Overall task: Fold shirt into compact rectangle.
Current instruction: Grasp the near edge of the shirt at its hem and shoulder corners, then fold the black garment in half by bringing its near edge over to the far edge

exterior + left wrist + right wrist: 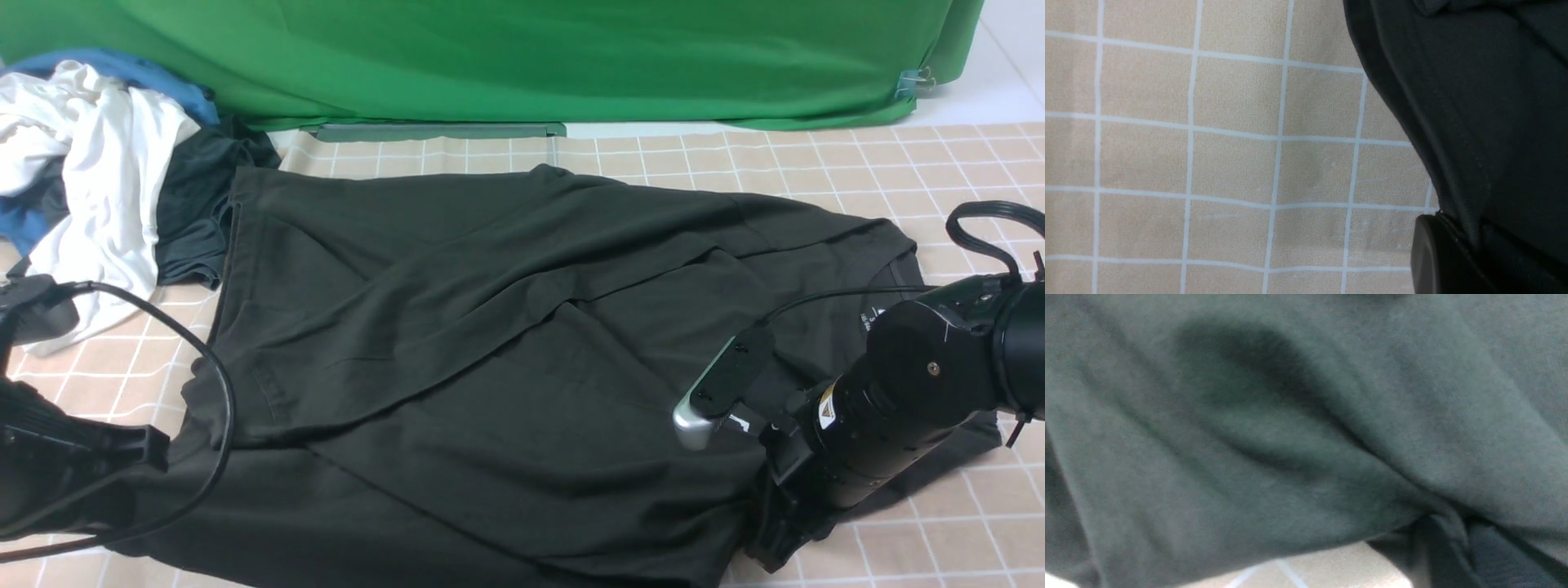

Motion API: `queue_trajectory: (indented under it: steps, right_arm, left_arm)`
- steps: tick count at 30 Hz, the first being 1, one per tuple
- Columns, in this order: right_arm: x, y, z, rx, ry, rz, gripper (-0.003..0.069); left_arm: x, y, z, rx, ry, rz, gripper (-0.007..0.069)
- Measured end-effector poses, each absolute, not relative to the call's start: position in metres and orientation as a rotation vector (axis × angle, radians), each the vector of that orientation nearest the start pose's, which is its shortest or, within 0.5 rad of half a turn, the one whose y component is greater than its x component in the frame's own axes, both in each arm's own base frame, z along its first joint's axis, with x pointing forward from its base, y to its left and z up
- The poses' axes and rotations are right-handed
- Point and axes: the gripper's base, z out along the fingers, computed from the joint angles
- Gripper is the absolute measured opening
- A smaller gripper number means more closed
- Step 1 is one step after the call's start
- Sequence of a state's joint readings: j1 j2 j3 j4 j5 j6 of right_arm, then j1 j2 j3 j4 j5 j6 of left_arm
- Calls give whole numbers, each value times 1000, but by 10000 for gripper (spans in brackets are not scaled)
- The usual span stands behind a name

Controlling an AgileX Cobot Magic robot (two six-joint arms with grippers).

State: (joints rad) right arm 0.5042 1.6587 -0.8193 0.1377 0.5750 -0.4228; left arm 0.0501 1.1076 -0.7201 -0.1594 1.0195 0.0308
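The black shirt (pixel 490 327) lies spread and creased across the checked cloth, its collar end with a white label toward the right. At the near left, my left gripper (pixel 155 453) sits at the shirt's edge. In the left wrist view the stitched hem of the shirt (pixel 1494 102) runs into the left gripper (pixel 1470 249), beside one dark finger (pixel 1429 257), which is shut on it. My right gripper (pixel 767 547) is low at the near right edge. In the right wrist view the right gripper is closing on a fold of the shirt (pixel 1290 416).
A pile of white, blue and dark grey clothes (pixel 90 171) lies at the back left, touching the shirt's far corner. A green backdrop (pixel 531 57) closes the far side, with a grey strip (pixel 433 131) at its foot. Beige checked tablecloth (pixel 939 171) shows at the right.
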Motion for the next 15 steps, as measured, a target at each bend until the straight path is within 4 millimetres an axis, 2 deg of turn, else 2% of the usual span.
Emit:
queue_trajectory:
  steps: [1, 6, 10, 13, 15]
  right_arm:
    - [245, 143, 158, -1153, 2659, 144, 69]
    - [243, 142, 167, -1132, 2637, 150, 57]
    - [242, 141, 196, -1065, 2586, 167, 55]
    - [249, 137, 226, -985, 2532, 178, 55]
    - [255, 133, 237, -947, 2524, 178, 55]
  left_arm:
    - [178, -3, 253, -125, 2874, -196, 20]
    - [183, -4, 264, -128, 2836, -203, 20]
    - [194, -4, 291, -163, 2749, -216, 20]
    - [206, -3, 314, -168, 2680, -219, 20]
    - [215, -3, 324, -167, 2654, -219, 20]
